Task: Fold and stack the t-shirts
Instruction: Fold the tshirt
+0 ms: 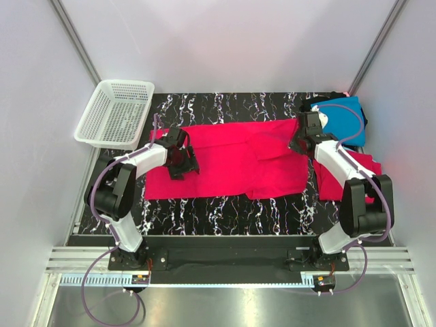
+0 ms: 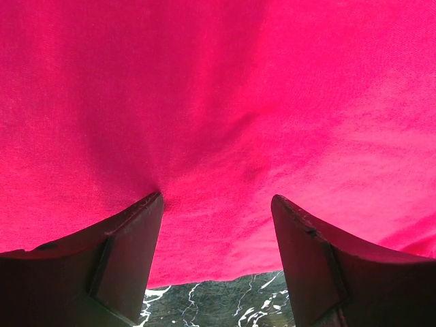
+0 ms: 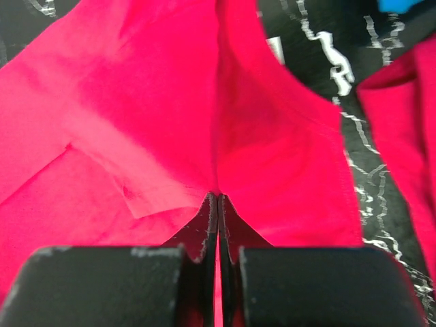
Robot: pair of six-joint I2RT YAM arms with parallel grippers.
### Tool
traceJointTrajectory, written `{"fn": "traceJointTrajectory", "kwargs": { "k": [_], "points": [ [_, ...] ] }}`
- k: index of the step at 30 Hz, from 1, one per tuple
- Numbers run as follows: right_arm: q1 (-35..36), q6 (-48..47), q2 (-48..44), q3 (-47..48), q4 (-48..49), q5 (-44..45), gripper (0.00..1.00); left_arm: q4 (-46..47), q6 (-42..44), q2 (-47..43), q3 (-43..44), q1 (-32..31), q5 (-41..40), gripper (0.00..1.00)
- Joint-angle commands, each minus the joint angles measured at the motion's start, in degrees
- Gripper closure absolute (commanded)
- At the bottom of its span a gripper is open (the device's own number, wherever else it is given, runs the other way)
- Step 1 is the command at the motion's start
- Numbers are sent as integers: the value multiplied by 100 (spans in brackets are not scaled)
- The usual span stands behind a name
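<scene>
Top view: pinkish-red t-shirt (image 1: 231, 160) spread across the marbled table (image 1: 225, 211); left gripper (image 1: 182, 162) over its left end, right gripper (image 1: 300, 139) at its right edge. Left wrist: fingers (image 2: 129, 259) apart above the cloth. Right wrist: jaws together, pinching a fold of it.

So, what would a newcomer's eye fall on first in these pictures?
The bright red t-shirt lies spread wide across the middle of the dark marbled table. The right gripper is shut on a pinch of its cloth at the right end, while the left gripper stands open over its left end. A white mesh basket sits at the far left corner, a turquoise t-shirt at the far right.
</scene>
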Motion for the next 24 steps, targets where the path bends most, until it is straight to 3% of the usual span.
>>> {"fn": "traceJointTrajectory", "kwargs": {
  "k": [1, 3, 6, 8, 16, 24],
  "points": [
    [78, 26, -82, 34, -157, 584, 100, -115, -22, 72, 166, -54, -82, 29],
    [96, 53, 6, 70, -254, 567, 99, -124, -22, 55, 157, -54, -90, 29],
    [157, 202, 94, 17, -359, 602, 72, -133, -4, 37, 148, -63, -117, 29],
    [218, 455, 174, 17, -657, 872, 62, -142, 4, 11, 139, -63, -126, 29],
    [447, 563, -55, -27, -597, 902, 63, -142, 4, -7, 157, -80, -117, 29],
    [659, -193, 489, 254, 18, -706, 66, -133, 39, -130, 113, -106, -117, 29]
  ]
}}
